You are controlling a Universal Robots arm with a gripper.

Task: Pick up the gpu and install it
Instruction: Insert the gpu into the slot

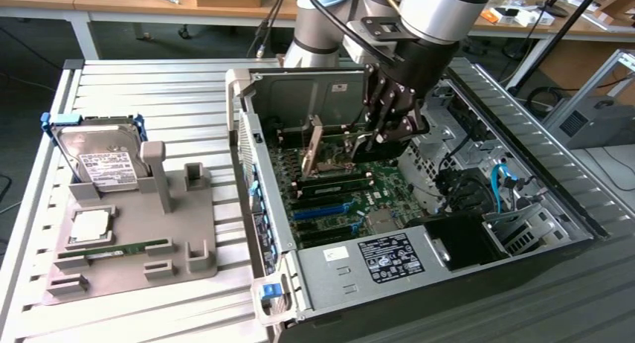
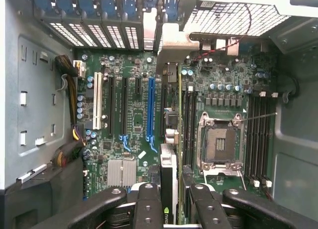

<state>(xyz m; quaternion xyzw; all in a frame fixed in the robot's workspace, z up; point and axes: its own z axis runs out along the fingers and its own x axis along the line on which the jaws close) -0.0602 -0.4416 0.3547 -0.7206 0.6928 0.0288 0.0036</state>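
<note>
One gpu [image 1: 315, 145] was held on edge in the gripper's [image 1: 382, 138] clamped jaws, low inside the case [image 1: 328, 276], reaching toward nine o'clock in the exterior view. Installation was judged under way; straight alignment over a motherboard [image 1: 387, 181] slot was called for.

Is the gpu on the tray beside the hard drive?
No, the gpu is held between the fingers inside the case.
</note>
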